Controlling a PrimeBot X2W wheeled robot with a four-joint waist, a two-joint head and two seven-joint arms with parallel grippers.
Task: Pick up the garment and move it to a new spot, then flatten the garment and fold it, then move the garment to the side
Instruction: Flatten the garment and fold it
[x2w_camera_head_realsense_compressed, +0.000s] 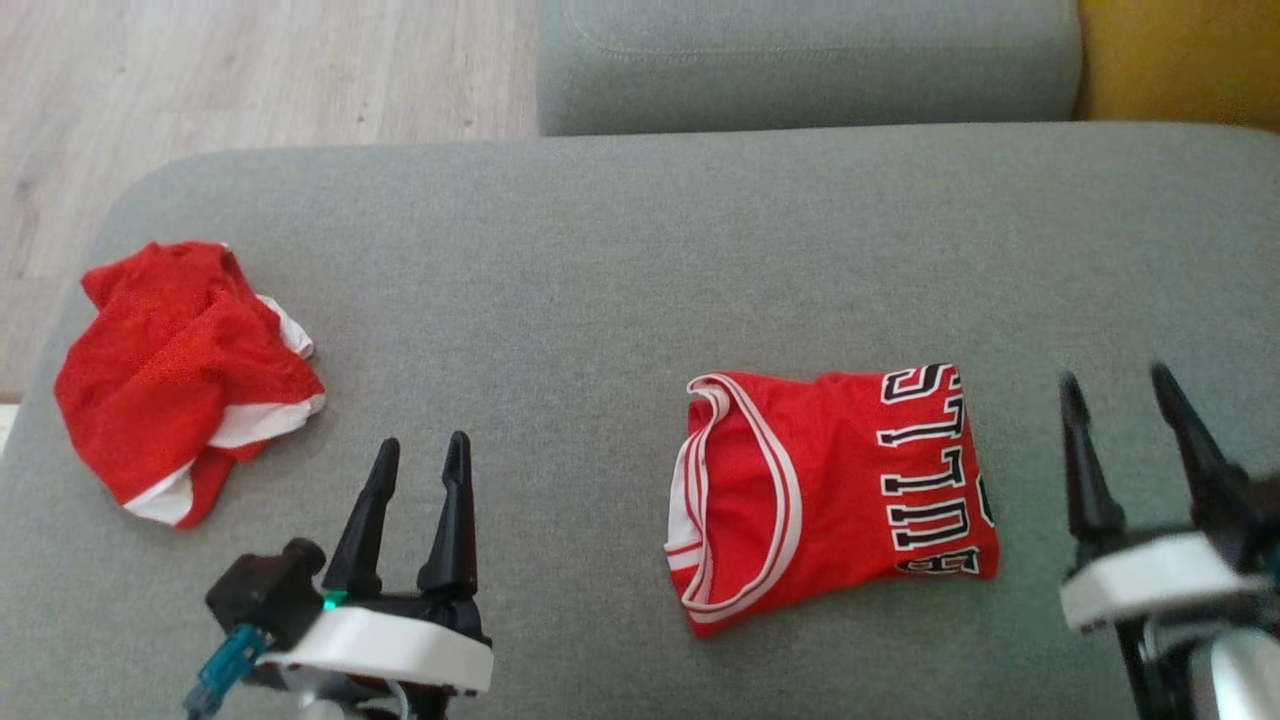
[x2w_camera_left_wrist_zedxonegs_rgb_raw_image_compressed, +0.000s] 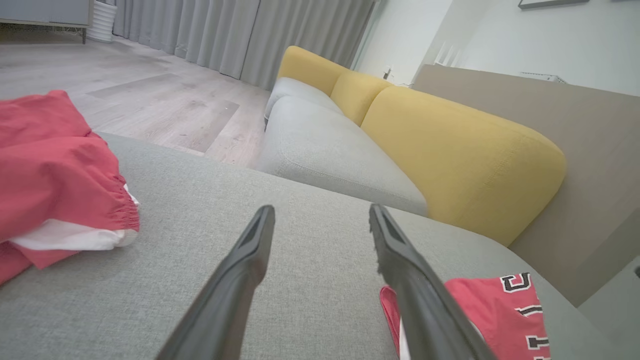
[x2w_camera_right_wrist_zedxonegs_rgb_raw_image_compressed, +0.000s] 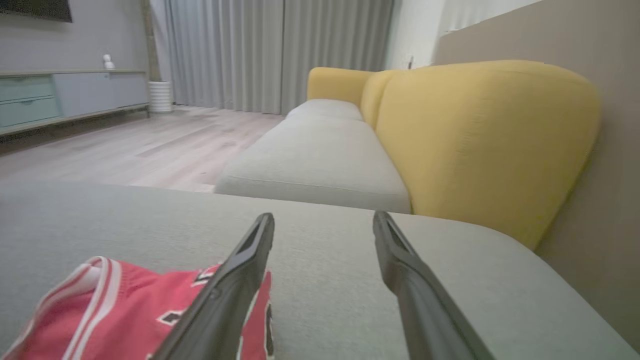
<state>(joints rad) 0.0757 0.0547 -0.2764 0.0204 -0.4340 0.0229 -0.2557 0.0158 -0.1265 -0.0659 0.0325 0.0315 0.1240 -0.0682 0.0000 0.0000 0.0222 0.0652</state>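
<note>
I'm holding the left gripper (x2w_camera_head_realsense_compressed: 424, 442) and right gripper (x2w_camera_head_realsense_compressed: 1115, 376), fingers (x2w_camera_head_realsense_compressed: 452, 530) spread and empty, flanking the folded jersey (x2w_camera_head_realsense_compressed: 840, 490) (shorts (x2w_camera_head_realsense_compressed: 170, 370) lying crumpled leftward).

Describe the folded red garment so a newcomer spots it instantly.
On the grey sofa cushion, look toward the right, just left of the right claw. The folded jersey lies flat there; unlike the crumpled red garment far left, it bears black-and-white lettering and white-striped trim.

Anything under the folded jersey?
The folded jersey lies flat on the grey sofa cushion, with cushion showing on every side. Nothing pokes out from its edges; whatever is directly beneath is covered by the fabric.
</note>
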